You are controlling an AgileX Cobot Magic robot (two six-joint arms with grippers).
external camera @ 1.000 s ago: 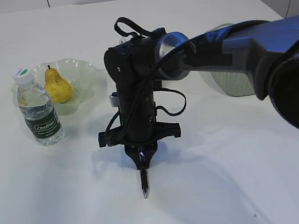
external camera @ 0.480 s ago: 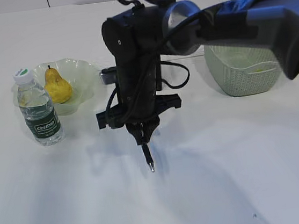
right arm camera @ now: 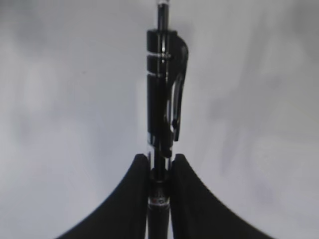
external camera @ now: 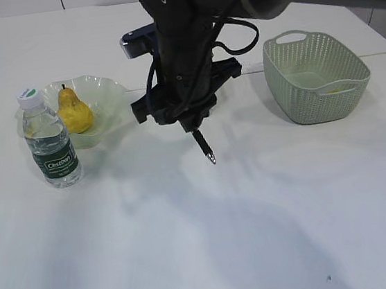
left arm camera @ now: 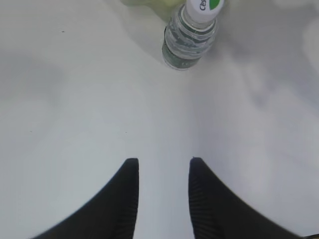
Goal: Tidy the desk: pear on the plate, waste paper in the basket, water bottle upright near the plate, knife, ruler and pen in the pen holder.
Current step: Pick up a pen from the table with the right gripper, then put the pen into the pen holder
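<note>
Right end effector (external camera: 192, 126) clamped on pen (external camera: 203, 147), now lifted clear of bench (external camera: 192, 256) and carried toward far edge; 1.0 s ago pen tip sat lower, nearer front edge. Pen hangs tilted, tip down. Pen holder not discernible in any view. Left end effector (left arm camera: 160, 172) apart, empty, over bench. Pear (external camera: 74, 110) on plate (external camera: 108, 102), water bottle (external camera: 49, 140) upright beside it toward left edge. Basket (external camera: 315, 82) toward right edge. Judged: pen transfer under way.
</note>
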